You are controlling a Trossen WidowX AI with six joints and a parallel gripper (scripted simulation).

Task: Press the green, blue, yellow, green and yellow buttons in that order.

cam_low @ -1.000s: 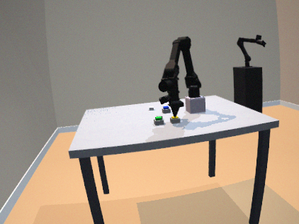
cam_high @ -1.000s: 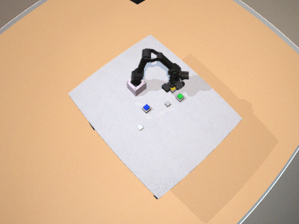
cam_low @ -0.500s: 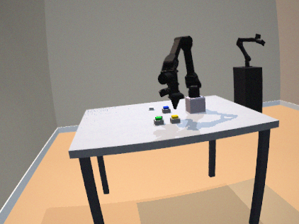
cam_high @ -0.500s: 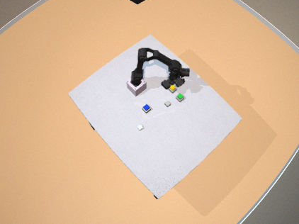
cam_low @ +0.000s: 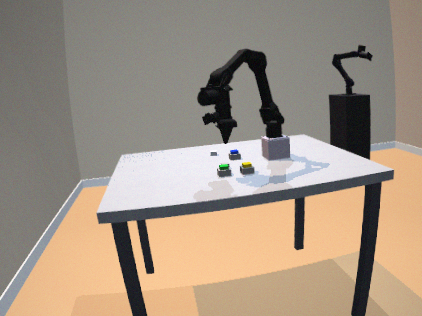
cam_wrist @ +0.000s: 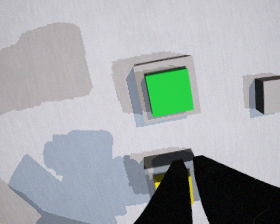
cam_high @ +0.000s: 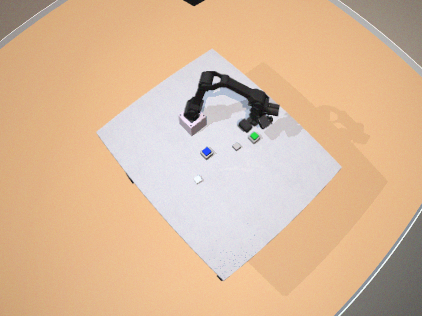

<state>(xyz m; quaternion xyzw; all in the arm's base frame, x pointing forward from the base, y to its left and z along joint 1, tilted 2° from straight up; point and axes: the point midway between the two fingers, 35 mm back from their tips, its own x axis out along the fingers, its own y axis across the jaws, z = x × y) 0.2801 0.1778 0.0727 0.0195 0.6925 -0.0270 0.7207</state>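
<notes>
Top view: the arm reaches from its pink base block (cam_high: pixel 193 123) across the white counter (cam_high: pixel 260 213), with the gripper (cam_high: pixel 255 123) just behind the green button (cam_high: pixel 254 136). The yellow button is hidden under the gripper here. A small grey block (cam_high: pixel 237 146) lies just beside the green button, between it and the blue button (cam_high: pixel 207 152). A white block (cam_high: pixel 198 179) sits apart, nearer the camera side.

Exterior view: the gripper (cam_low: pixel 226 137) points straight down and hangs well above the counter (cam_low: pixel 165 188), touching nothing. The green button (cam_low: pixel 224 169) and the yellow button (cam_low: pixel 246 167) sit side by side near the front; the blue button (cam_low: pixel 234 153) lies behind them, the white block (cam_low: pixel 214 153) to its left. A second dark arm (cam_low: pixel 350 63) stands on a black pedestal (cam_low: pixel 350 123) off the counter.

Wrist view: the black fingers are pressed together and grip nothing. Their tips overlap the yellow button (cam_wrist: pixel 171 181), which is mostly covered. The green button (cam_wrist: pixel 169 92) lies ahead of the tips, fully exposed. A dark-faced block (cam_wrist: pixel 268 95) is cut off at the right edge.

No brands, labels or writing can be read in any view.
</notes>
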